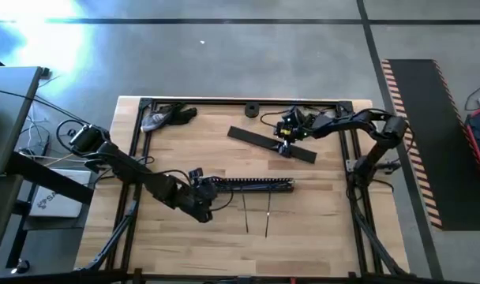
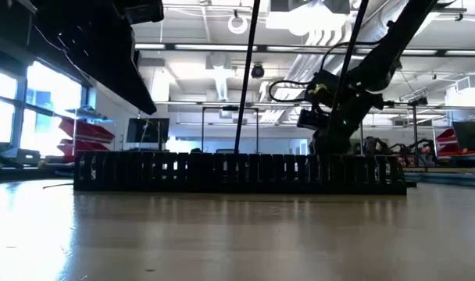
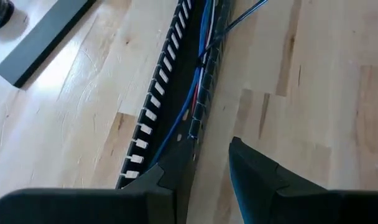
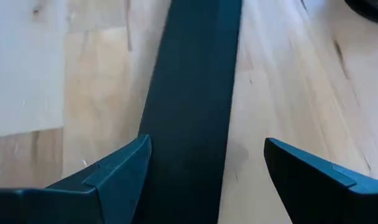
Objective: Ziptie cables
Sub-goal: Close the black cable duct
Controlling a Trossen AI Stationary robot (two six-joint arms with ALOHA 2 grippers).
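Note:
The cables (image 3: 198, 68), thin blue, red and dark wires, lie lengthwise inside a long black slotted duct (image 1: 252, 184) at the table's middle; one dark zip tie's tail sticks out over a wall. My left gripper (image 3: 211, 155) is open at the duct's left end (image 3: 192, 130), and one finger (image 3: 170, 174) overlaps that end. My right gripper (image 4: 207, 149) is wide open over a flat black strip (image 4: 192, 93) that lies on the far half of the table (image 1: 271, 143). Its fingers stand on either side of the strip. My left gripper comes at the duct's left end (image 3: 192, 134) slanting down from the table's left, along the duct. One finger (image 3: 176, 165) stands right at the end of a slotted wall. Whether it touches the wall, I cannot tell.
Two thin dark strands (image 1: 245, 213) (image 1: 268, 217) lie on the wood near the front edge. A black ring (image 1: 251, 109) and a grey-black tool (image 1: 165, 117) rest at the far edge. A black frame (image 1: 141, 142) runs round the table.

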